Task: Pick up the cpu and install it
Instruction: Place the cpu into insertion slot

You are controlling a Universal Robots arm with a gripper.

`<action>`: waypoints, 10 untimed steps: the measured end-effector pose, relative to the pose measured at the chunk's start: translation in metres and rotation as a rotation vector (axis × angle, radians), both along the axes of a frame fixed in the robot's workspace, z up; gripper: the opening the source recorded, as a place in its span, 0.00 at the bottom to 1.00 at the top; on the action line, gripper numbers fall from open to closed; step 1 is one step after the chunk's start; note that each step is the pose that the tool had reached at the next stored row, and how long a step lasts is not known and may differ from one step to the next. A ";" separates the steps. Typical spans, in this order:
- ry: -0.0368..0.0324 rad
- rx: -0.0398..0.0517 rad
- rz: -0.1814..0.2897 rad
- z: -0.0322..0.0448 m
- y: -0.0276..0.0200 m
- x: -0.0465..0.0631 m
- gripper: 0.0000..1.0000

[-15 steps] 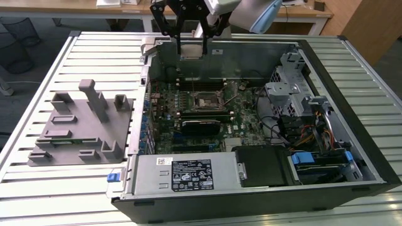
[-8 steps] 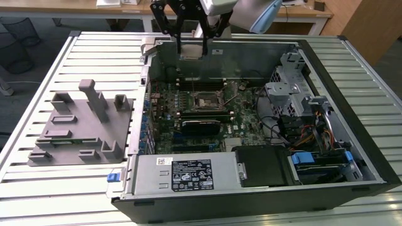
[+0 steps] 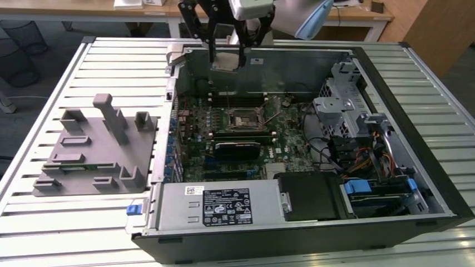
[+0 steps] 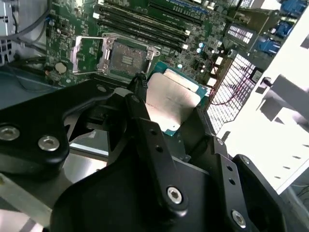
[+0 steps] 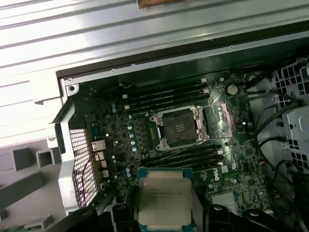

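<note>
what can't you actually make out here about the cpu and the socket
- Underside of the cpu: faces away from the camera in both wrist views.
- One cpu edge: covered by the fingers of the pincer in the second wrist view, cut off by the picture's edge in the first wrist view.
- Single contacts in the socket: too small in all three views.

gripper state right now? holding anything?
Gripper: shut on the cpu, which is held in the air, apart from the socket.
</note>
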State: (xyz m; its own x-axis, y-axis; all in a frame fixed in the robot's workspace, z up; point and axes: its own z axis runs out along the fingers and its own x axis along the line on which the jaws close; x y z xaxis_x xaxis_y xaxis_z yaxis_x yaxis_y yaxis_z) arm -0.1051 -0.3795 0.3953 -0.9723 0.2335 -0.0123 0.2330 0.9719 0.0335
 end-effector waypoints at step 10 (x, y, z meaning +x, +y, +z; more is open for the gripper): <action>-0.0004 0.0001 -0.164 -0.0015 0.0002 0.000 0.53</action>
State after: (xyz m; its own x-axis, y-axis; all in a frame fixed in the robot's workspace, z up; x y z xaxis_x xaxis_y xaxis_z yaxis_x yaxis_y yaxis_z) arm -0.1051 -0.3792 0.3938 -0.9210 0.3893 -0.0126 0.3887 0.9208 0.0337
